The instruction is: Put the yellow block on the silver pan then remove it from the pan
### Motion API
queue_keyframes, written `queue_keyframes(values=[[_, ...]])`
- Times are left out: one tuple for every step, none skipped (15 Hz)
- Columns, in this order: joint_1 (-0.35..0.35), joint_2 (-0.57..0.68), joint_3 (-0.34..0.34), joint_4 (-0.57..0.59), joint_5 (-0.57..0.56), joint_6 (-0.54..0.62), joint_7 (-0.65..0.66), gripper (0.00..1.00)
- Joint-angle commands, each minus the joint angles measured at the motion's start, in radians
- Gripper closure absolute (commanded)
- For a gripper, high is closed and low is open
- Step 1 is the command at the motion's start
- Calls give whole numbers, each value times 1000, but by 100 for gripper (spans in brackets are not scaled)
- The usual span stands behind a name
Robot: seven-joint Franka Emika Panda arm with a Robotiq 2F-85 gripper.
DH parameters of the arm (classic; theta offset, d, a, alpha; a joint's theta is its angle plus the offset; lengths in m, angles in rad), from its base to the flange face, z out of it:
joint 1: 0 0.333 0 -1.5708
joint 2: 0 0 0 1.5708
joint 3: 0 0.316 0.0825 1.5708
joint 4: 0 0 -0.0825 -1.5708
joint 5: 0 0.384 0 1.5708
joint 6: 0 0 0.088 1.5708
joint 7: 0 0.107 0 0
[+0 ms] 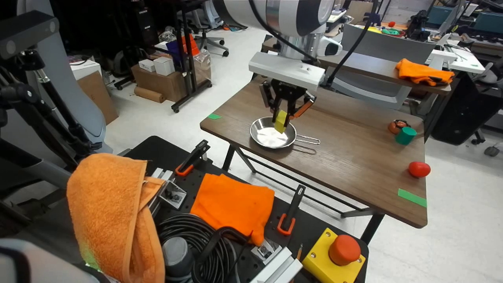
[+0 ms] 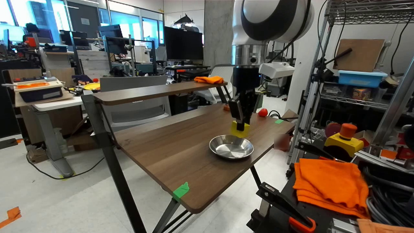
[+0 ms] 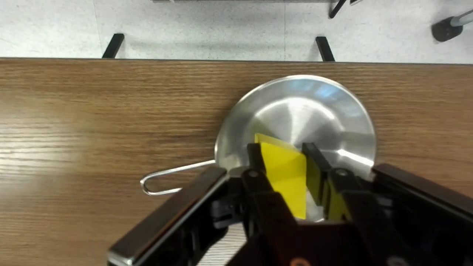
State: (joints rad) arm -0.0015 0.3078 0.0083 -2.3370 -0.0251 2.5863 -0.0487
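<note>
My pincer (image 3: 283,152) is clamped on the yellow block (image 3: 286,175) — jaws only its width apart. I hold it above the silver pan (image 3: 301,105), which sits on the brown table (image 1: 346,157) — well apart from a green cylinder (image 1: 406,136) and a red round object (image 1: 419,169).

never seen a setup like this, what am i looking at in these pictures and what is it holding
The machine is a robot arm above a table. Its end effector, a pinching claw at the tip, is closed on a yellow block, holding it above the pan. Two pictures are exterior views, taken from different spots outside the robot; the third looks down from its wrist. Besides the pan, the table has a red round thing, a green cylinder, a small orange thing too unclear to name, and strips of green tape at its edges.
</note>
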Motion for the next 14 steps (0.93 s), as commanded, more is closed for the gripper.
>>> queue_keyframes(values=[[0,-33,48,-17,31,12,-63,92],[0,-31,55,-13,37,7,-69,92],[-1,-29,57,-10,39,3,-70,92],[-1,-28,56,-8,36,-1,-64,92],[-1,-26,50,-6,28,-3,-57,92],[-2,-25,48,-5,26,-4,-56,92],[1,-22,40,-3,12,-5,-45,92],[3,-19,33,-2,2,-5,-38,92],[2,-15,27,-1,-1,-6,-37,92],[0,-13,23,0,-1,-6,-36,92],[-1,-11,19,0,0,-7,-36,92],[-2,-9,15,0,-2,-7,-35,92],[-3,-8,13,0,1,-7,-38,92],[-5,-6,12,1,2,-8,-43,92]])
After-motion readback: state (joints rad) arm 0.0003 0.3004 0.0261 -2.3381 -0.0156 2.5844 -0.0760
